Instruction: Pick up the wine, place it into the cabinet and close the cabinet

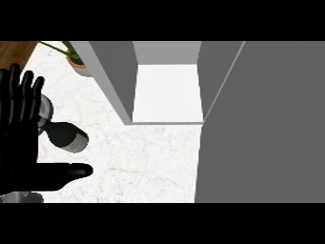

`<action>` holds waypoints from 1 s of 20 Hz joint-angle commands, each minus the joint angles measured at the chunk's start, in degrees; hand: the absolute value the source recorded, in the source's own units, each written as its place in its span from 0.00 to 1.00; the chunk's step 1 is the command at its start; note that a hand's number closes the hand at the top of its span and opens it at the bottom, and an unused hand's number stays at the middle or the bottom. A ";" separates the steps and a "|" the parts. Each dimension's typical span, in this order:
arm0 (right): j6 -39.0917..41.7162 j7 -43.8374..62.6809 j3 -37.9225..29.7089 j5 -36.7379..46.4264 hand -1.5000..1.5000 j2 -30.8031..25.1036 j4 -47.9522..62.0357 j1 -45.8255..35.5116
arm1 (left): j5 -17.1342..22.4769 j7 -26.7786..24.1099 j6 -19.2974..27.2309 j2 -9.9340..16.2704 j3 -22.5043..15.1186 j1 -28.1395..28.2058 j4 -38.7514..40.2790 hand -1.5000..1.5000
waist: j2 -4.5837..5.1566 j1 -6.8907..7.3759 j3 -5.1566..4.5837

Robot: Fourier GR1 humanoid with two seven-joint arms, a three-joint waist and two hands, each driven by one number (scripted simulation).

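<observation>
The pick-up looks not yet made — the left hand [14,143] fills the near left of the head view, fingers straight and pointing up the frame, thumb stuck out sideways to the right, wrapped around nothing. The right hand does not show at all.

Just behind that open palm stands the wine bottle [67,136], dark, upright on the white marble counter [144,162]. Its rounded end pokes out to the right of the hand, above the thumb, and the rest is hidden by the palm and fingers; whether hand and bottle touch cannot be told. A pale grey shape beside the fingertips may be part of it, or something else.

Next, by my reading, the hand must come around the bottle's body and curl shut on it before any lift.

Farther off stands the cabinet [165,90], open, its pale floor bare, with its grey door [270,124] swung out along the right. Beyond, at the far left corner, a potted plant [75,57].
</observation>
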 commanded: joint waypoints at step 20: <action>-1.86 22.53 -1.69 -8.00 0.00 -1.05 -14.12 -6.85 | -9.76 17.84 24.54 -2.35 -23.87 -5.95 -9.28 0.00 | -0.02 0.40 0.06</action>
